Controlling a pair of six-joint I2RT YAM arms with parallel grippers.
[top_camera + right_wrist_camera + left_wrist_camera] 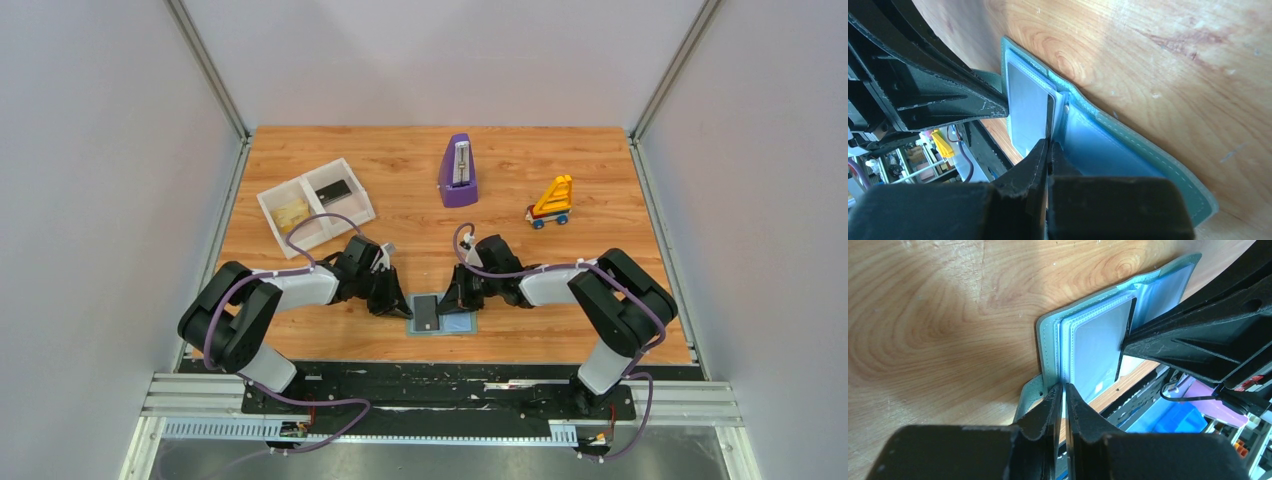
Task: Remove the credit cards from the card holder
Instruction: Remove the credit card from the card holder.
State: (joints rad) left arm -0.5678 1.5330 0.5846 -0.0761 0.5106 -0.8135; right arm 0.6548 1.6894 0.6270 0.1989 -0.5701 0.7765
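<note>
The pale teal card holder (455,324) lies open near the table's front edge, between both grippers. A dark grey credit card (425,312) sits in its left-hand pocket and also shows in the left wrist view (1095,347) and the right wrist view (1028,102). My left gripper (397,303) is shut on the holder's left edge leaves (1064,385), beside the strap tab (1028,392). My right gripper (452,298) is shut on the card's right edge (1049,142), at the holder's fold. The holder's right half (1108,150) lies flat.
A white two-compartment tray (270,198) at the back left holds a yellowish card (292,213) and a dark card (333,190). A purple metronome (458,172) and a yellow toy (552,201) stand at the back. The table's front edge runs just below the holder.
</note>
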